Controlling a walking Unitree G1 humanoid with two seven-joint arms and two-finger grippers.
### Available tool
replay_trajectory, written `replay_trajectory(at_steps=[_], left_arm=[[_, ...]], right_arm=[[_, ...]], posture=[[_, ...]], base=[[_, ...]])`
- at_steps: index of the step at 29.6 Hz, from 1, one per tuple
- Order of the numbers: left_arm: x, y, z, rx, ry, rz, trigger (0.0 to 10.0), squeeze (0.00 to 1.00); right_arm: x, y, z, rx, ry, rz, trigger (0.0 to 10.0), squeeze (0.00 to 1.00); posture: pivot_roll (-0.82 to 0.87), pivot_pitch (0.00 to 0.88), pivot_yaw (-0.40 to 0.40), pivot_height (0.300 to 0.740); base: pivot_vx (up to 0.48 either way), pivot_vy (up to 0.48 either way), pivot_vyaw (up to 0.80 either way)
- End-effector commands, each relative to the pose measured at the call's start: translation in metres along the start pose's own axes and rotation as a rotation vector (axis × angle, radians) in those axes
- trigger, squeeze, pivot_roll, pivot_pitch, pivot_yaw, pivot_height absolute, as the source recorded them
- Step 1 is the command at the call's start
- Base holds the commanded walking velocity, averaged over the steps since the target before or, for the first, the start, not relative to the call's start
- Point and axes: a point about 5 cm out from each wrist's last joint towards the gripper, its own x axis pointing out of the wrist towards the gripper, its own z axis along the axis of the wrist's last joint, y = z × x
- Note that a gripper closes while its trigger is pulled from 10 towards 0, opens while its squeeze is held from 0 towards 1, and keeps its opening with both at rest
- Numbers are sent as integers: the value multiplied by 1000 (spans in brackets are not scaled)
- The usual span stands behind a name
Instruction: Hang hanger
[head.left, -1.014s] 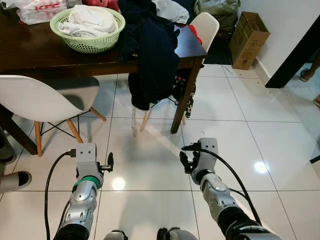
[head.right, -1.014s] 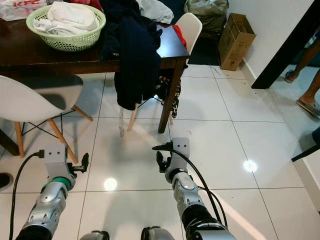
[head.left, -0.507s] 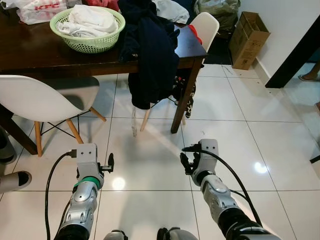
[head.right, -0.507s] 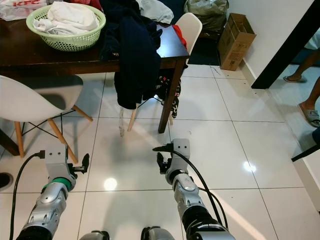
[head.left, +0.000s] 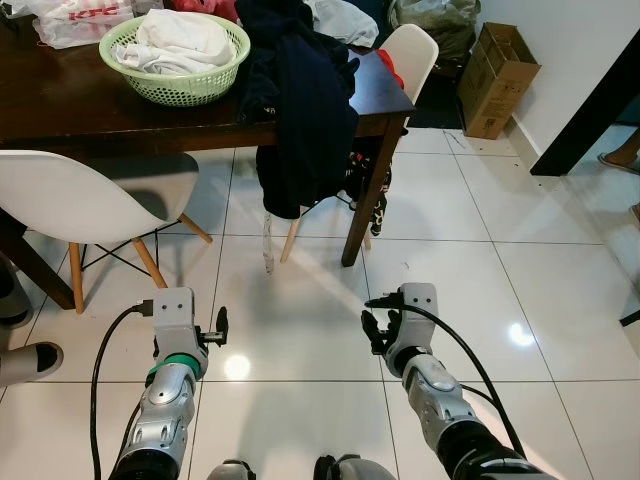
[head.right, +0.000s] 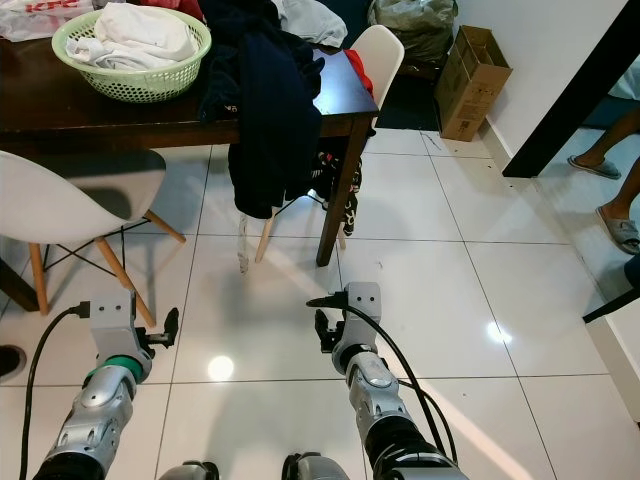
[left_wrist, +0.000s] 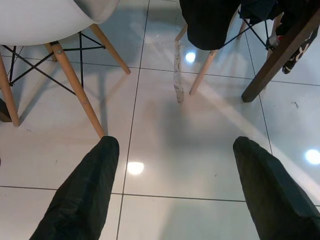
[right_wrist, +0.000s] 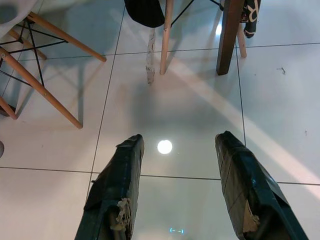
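Observation:
Both arms are held low over the white tiled floor. My left gripper is open with nothing between its fingers, and the left wrist view has bare tiles between the two black fingers. My right gripper is likewise open and holds nothing; its fingers frame bare floor. Ahead, a dark garment hangs off the edge of the dark wooden table and over a chair, with a pale strip dangling beneath it to the floor.
A green basket of white laundry stands on the table. A white chair is at the left front and another at the table's far corner. A cardboard box leans on the right wall. A person's feet are at right.
My right arm has drawn back slightly toward me. The person's feet at the right have shifted. The left arm has stayed put.

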Motion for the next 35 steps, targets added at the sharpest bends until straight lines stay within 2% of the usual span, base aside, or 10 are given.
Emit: replay_trajectory(at_steps=[1,35], left_arm=[[-2,-2,-7,16,28,-7,10000,0],[-2,-2,-6,10,22,-9,10000,0]], right_arm=[[-1,-4,-1,-1,4,-15,10000,0],[-1,-4,-1,-3,3,-13,10000,0]], posture=[[35,63,-28,740],[36,59,-29,740]], base=[[0,0,0],[0,0,0]])
